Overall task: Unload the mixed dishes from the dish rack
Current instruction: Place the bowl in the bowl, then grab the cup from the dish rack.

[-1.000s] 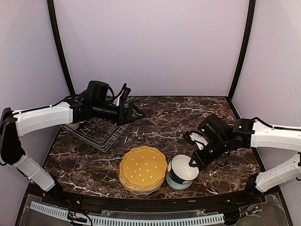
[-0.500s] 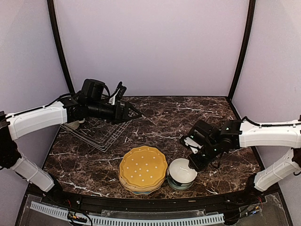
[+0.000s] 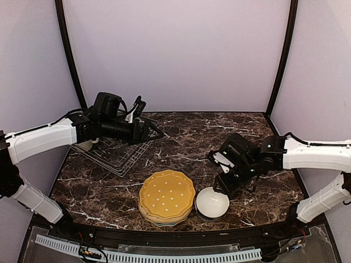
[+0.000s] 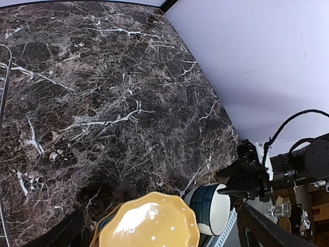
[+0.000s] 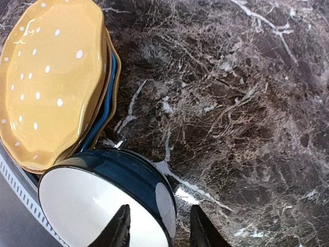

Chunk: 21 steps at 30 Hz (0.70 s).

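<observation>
A bowl, white inside and dark blue outside, stands upright in another bowl on the marble table by the front edge. My right gripper is open over its far rim. One finger is inside the bowl, the other outside, and the wall sits loose between them. Touching the bowl's left side is a stack of scalloped plates, yellow dotted on top, with a blue one below. The wire dish rack lies at the back left. My left gripper hovers open beside it, holding nothing. A white mug is partly in view at the rack; the tumbler is out of view.
The table's front edge with a white perforated strip runs just in front of the bowl and plates. Black frame posts stand at both back corners. A white mug is partly hidden under the left arm at the rack.
The bowl went from tilted in my right gripper down to upright in another bowl, and the fingers spread off its rim. My left gripper drew back slightly toward the rack.
</observation>
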### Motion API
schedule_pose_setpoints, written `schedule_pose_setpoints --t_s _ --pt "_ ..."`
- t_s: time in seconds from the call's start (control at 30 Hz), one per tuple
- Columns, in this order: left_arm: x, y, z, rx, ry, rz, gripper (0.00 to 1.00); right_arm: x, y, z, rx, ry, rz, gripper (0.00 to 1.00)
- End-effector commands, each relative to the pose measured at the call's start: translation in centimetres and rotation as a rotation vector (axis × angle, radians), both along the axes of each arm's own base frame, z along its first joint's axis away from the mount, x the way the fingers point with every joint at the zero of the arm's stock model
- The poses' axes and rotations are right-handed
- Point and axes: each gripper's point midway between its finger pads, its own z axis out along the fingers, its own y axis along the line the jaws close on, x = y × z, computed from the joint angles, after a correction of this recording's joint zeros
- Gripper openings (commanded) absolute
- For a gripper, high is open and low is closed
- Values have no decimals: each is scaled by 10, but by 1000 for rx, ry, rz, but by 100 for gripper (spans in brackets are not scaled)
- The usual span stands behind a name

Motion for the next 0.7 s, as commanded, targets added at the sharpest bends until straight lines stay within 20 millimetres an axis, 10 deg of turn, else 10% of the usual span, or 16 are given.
schedule_pose_setpoints --t_s 0.0,0.3,0.67 --pt "0 22 6 45 -32 43 99 18 6 41 90 -145 -29 43" --pt "17 75 11 184 -77 181 99 57 21 99 249 -406 -94 66" --pt "56 193 -8 537 3 526 99 75 48 86 241 -428 -46 81"
